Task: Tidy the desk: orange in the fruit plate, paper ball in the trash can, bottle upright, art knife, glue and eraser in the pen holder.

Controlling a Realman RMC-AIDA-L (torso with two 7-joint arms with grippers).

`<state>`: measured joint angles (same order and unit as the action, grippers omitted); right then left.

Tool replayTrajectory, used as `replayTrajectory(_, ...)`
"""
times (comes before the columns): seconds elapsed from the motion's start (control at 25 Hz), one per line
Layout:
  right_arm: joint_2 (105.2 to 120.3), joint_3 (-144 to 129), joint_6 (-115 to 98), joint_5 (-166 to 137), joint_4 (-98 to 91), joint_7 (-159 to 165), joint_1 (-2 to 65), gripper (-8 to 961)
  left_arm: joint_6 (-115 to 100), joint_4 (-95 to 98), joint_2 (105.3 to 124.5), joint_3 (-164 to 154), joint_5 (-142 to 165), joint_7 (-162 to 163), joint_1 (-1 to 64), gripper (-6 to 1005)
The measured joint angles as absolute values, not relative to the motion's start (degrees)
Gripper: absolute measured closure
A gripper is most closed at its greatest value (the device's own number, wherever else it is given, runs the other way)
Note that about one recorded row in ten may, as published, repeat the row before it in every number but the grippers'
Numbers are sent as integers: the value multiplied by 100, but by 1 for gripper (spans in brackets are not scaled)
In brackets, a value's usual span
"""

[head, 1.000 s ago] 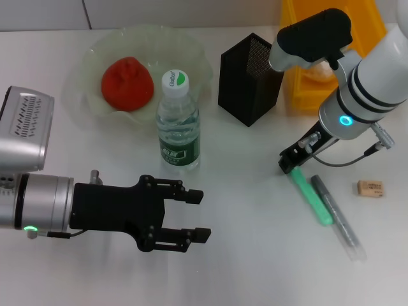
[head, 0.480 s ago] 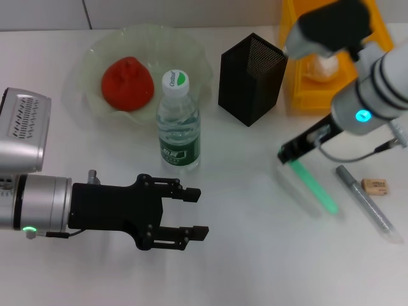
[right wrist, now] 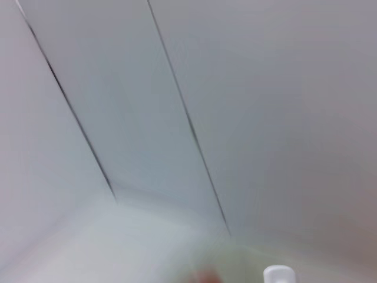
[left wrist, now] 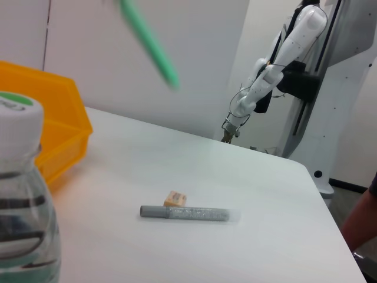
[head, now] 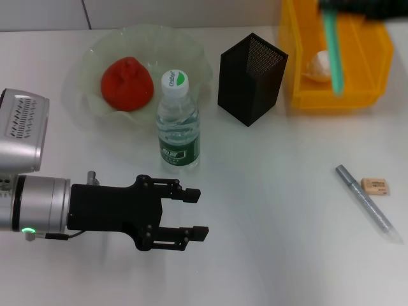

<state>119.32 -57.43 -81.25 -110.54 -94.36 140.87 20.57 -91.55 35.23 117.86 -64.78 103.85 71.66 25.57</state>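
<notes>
The orange (head: 127, 83) lies in the pale-green fruit plate (head: 83, 67). The bottle (head: 178, 121) stands upright in front of the plate and also shows in the left wrist view (left wrist: 20, 194). The paper ball (head: 322, 64) lies in the yellow trash can (head: 299, 95). The black mesh pen holder (head: 250, 76) stands between the bottle and the trash can. My right gripper (head: 347, 6), at the top edge, holds a green stick (head: 333, 51) in the air; the stick also shows in the left wrist view (left wrist: 147, 41). A grey pen-like tool (head: 366, 207) and the eraser (head: 374, 186) lie at the right. My left gripper (head: 197, 214) is open and empty at the front left.
The left wrist view shows the grey tool (left wrist: 185, 213) and the eraser (left wrist: 175, 198) on the white table, the trash can (left wrist: 53, 135), and another robot arm (left wrist: 277, 65) beyond the table's far edge. The right wrist view shows a blurred wall, the bottle cap (right wrist: 278, 275) and, blurred, the plate and the orange.
My right arm has lifted the green stick off the table, up and back above the trash can. The grey tool has shifted right, beside the eraser. The left arm has not moved.
</notes>
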Motion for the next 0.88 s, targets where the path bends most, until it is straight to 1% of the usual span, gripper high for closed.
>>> replayTrajectory(0.08, 11923, -5386, -7933, -9567, -8630, 13039, 1981, 777, -9158, 3521, 11786, -6473, 10381, 7172, 2544, 330)
replayTrajectory(0.16, 11899, -5293, -7859, -8426, -7623, 11983, 2043, 777, -9158, 3521, 11786, -6473, 10381, 7172, 2544, 330)
replayTrajectory(0.32, 11873, -5170, -7857, -6973, -5036, 9602, 2589, 771, -9158, 3520, 11789, -6467, 10376, 7181, 2536, 331)
replayTrajectory(0.44, 11909, -4873, -7791, -6850, -3383, 7643, 3083, 765, -9167, 3517, 11812, -6416, 10371, 7246, 2531, 331)
replayTrajectory(0.48, 11909, -4873, -7791, -6850, -3383, 7643, 3083, 763, -9167, 3517, 11812, -6416, 10371, 7246, 2531, 331)
replayTrajectory(0.64, 11943, -4764, -7377, -6863, -2145, 5941, 3477, 755, -9170, 3533, 11813, -6358, 10370, 7278, 2523, 331)
replayTrajectory(0.88, 11956, -4736, -7045, -6879, -1650, 5472, 3694, 743, -9200, 3528, 11812, -6338, 10370, 7278, 2521, 332)
